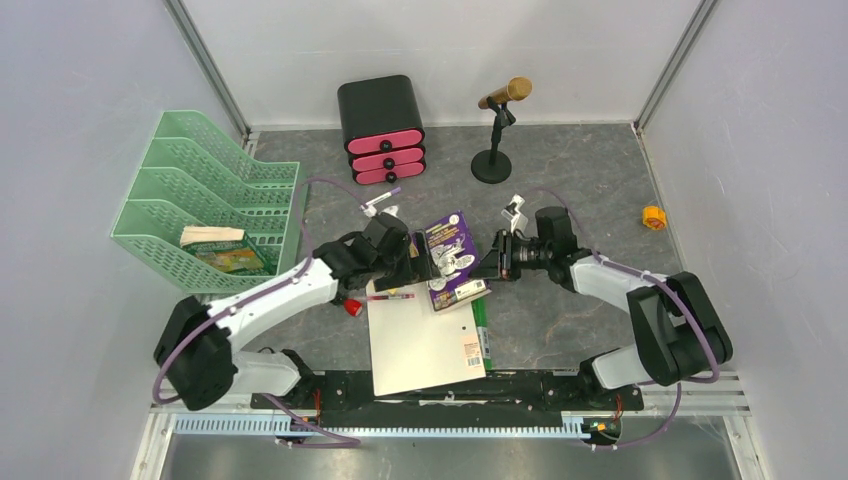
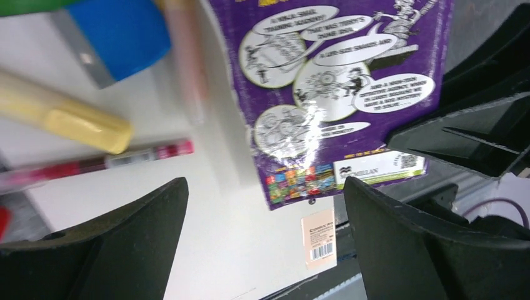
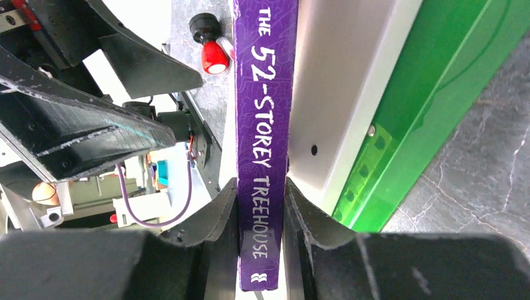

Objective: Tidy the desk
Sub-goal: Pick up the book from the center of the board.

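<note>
Evidently the right claw clamps the book by its spine, likely to carry it off the tabletop, while the left claw, at its nine o'clock, gapes empty.

Glossy paper book, matt stone-look desk, plastic tray

Bright, even light from above fills the top view. Shadows on the table are faint and short. The picture is sharp, though the wall posts splay outward toward the frame's edges.

In the left wrist view a white glare patch sits on the glossy book. The red pen and yellow marker are blurred. The fingers of the left hand are soft black shapes.

In the right wrist view the book's spine is crisp and the white sheet is washed out. The fingers of the right hand blur near the lens.
</note>
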Controlling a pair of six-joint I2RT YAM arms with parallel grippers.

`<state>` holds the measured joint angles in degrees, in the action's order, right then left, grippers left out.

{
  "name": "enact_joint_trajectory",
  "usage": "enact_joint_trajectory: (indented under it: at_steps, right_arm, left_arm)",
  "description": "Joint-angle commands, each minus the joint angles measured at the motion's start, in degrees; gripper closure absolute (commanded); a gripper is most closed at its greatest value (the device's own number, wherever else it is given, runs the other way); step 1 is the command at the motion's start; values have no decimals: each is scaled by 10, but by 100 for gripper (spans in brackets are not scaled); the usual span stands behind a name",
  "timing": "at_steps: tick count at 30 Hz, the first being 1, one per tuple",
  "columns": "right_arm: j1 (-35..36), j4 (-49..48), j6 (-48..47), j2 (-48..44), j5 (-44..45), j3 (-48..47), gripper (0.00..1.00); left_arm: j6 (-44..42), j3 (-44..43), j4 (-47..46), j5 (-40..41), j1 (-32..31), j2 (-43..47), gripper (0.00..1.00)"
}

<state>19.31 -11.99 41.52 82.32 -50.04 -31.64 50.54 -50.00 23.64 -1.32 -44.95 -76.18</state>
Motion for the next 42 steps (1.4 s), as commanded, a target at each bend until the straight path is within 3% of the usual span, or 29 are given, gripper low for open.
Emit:
enact_joint_trajectory:
  at_steps: [1, 5, 13, 18, 26, 30, 42]
  right_arm:
    - [-4, 64, -69, -26, -30, -70, 100]
    - [-4, 158, -122, -40, -1, -112, 100]
    - [-4, 225, -162, -76, 6, -99, 100]
    - [-2, 222, -147, -115, -14, -53, 100]
    - [30, 201, -97, -153, -55, -22, 100]
    - [70, 191, -81, -127, -82, -37, 100]
    - [133, 200, -108, -100, -151, -81, 100]
  left_arm:
    - [16, -35, 101, 106, 15, 63, 0]
    - [-12, -58, 168, 112, 41, 91, 0]
    - [-75, -98, 271, 98, 69, 93, 0]
    - [-118, -95, 246, 17, 113, 91, 0]
    - [-139, -51, 144, -197, 224, 123, 0]
    - [-162, -49, 152, -227, 262, 141, 0]
    - [-276, -29, 148, -304, 268, 214, 0]
